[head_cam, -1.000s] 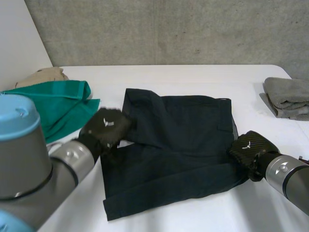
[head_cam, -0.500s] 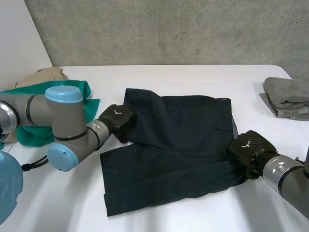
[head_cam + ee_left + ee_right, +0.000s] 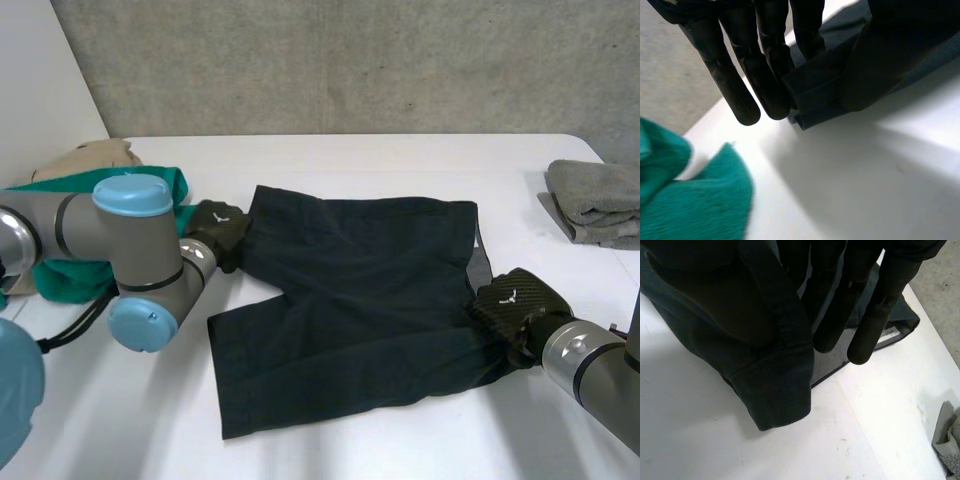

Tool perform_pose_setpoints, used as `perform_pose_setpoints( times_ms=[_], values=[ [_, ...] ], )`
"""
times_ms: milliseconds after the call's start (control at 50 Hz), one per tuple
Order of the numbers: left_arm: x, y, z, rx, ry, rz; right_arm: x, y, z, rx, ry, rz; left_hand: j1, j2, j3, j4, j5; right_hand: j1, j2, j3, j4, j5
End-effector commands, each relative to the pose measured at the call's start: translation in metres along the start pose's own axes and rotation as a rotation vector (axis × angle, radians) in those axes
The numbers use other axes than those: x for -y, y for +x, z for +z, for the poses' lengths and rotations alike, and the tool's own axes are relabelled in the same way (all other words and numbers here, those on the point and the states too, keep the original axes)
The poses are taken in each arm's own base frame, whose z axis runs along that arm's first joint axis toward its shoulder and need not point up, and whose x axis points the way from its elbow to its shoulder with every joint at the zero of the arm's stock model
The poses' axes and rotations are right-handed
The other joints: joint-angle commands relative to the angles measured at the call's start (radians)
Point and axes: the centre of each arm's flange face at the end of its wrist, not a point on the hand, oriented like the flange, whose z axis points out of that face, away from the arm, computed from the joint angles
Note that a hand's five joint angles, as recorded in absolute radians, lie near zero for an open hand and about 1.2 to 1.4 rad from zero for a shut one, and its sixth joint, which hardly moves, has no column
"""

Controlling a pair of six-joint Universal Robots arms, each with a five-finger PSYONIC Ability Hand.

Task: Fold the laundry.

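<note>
Shorts (image 3: 360, 300) (dark, with the legs towards the left) are spread mostly flat in the middle of the white table (image 3: 400, 160). Their far left corner is pinched by the left hand (image 3: 218, 228); in the left wrist view the hem (image 3: 840, 85) is seen gripped at the straight fingers (image 3: 765, 60) and raised just off the table. The right edge is held by the right hand (image 3: 515, 305), and in the right wrist view a fold of cloth (image 3: 765, 370) is seen clamped against the fingers (image 3: 865, 305). A green cloth (image 3: 55, 278) is piled just beside the left hand, with a beige cloth (image 3: 85, 158) behind it. A grey towel (image 3: 595, 200) is folded at the table's right edge, well apart from the shorts.
</note>
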Motion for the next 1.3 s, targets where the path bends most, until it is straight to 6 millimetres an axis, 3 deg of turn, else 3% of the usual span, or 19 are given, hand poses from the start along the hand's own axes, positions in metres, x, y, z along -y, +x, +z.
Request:
perform_pose_setpoints(
  times_ms=[20, 120, 200, 300, 400, 500, 600, 680, 740, 880, 960, 980, 1040, 1140, 1240, 1300],
  values=[
    [-0.004, 0.007, -0.012, 0.009, -0.019, 0.015, -0.001, -0.003, -0.001, 0.009, -0.002, 0.002, 0.273, 0.204, 0.208, 0.198, 0.24, 0.269, 0.218, 0.203, 0.197, 0.216],
    [-0.008, 0.009, -0.013, 0.003, -0.037, 0.025, -0.001, -0.003, -0.001, 0.008, -0.001, 0.004, 0.273, 0.204, 0.208, 0.198, 0.24, 0.269, 0.218, 0.203, 0.197, 0.216],
    [-0.004, 0.007, -0.016, 0.004, -0.031, 0.025, 0.0, -0.002, 0.0, 0.001, 0.003, 0.017, -0.649, -0.719, -0.714, -0.724, -0.682, 0.269, 0.218, 0.203, 0.197, 0.216],
    [0.024, -0.006, -0.036, 0.017, 0.006, 0.002, 0.0, -0.001, 0.0, -0.002, 0.009, 0.048, -0.783, -0.853, -0.848, -0.858, -0.816, 0.269, 0.218, 0.203, 0.197, 0.216],
    [0.051, -0.012, -0.081, 0.007, 0.032, -0.065, 0.004, 0.004, 0.002, -0.025, 0.028, 0.09, -0.743, -0.812, -0.808, -0.818, -0.775, 0.269, 0.218, 0.203, 0.197, 0.216],
    [0.058, -0.001, -0.13, -0.054, 0.006, -0.186, 0.007, 0.013, 0.006, -0.061, 0.051, 0.137, -0.646, -0.715, -0.711, -0.721, -0.678, 0.269, 0.218, 0.203, 0.197, 0.216],
    [0.037, 0.022, -0.181, -0.152, -0.118, -0.299, 0.007, 0.014, 0.007, -0.076, 0.064, 0.155, -0.578, -0.647, -0.643, -0.653, -0.611, 0.269, 0.218, 0.203, 0.197, 0.216],
    [0.015, 0.044, -0.201, -0.217, -0.199, -0.301, 0.008, 0.016, 0.006, -0.083, 0.07, 0.154, -0.578, -0.647, -0.643, -0.653, -0.611, 0.269, 0.218, 0.203, 0.197, 0.216],
    [0.008, 0.052, -0.204, -0.237, -0.217, -0.294, 0.008, 0.016, 0.006, -0.083, 0.07, 0.154, -0.578, -0.647, -0.643, -0.653, -0.611, 0.269, 0.218, 0.203, 0.197, 0.216],
    [-0.01, 0.064, -0.19, -0.252, -0.27, -0.282, 0.009, 0.017, 0.004, -0.094, 0.07, 0.155, -0.511, -0.58, -0.576, -0.586, -0.543, 0.269, 0.218, 0.203, 0.197, 0.216],
    [-0.016, 0.067, -0.185, -0.249, -0.288, -0.28, 0.011, 0.019, 0.001, -0.104, 0.074, 0.15, 0.034, -0.035, -0.031, -0.041, 0.002, 0.269, 0.218, 0.203, 0.197, 0.216],
    [-0.014, 0.066, -0.184, -0.244, -0.274, -0.282, 0.012, 0.02, 0.0, -0.105, 0.074, 0.145, 0.271, 0.201, 0.206, 0.196, 0.238, 0.269, 0.218, 0.203, 0.197, 0.216],
    [-0.006, 0.063, -0.185, -0.231, -0.228, -0.285, 0.014, 0.019, -0.007, -0.1, 0.069, 0.125, 0.273, 0.204, 0.208, 0.198, 0.24, 0.269, 0.218, 0.203, 0.197, 0.216],
    [0.033, 0.044, -0.213, -0.21, -0.075, -0.29, 0.017, 0.014, -0.033, -0.032, 0.01, 0.05, 0.273, 0.204, 0.208, 0.198, 0.24, 0.269, 0.218, 0.203, 0.197, 0.216],
    [0.036, 0.046, -0.254, -0.297, -0.178, -0.222, 0.014, 0.003, -0.067, 0.11, -0.107, -0.088, 0.273, 0.204, 0.208, 0.198, 0.24, 0.269, 0.218, 0.203, 0.197, 0.216],
    [0.032, 0.05, -0.27, -0.352, -0.264, -0.155, 0.013, 0.006, -0.071, 0.134, -0.14, -0.111, 0.273, 0.204, 0.208, 0.198, 0.24, 0.269, 0.218, 0.203, 0.197, 0.216]
  ],
)
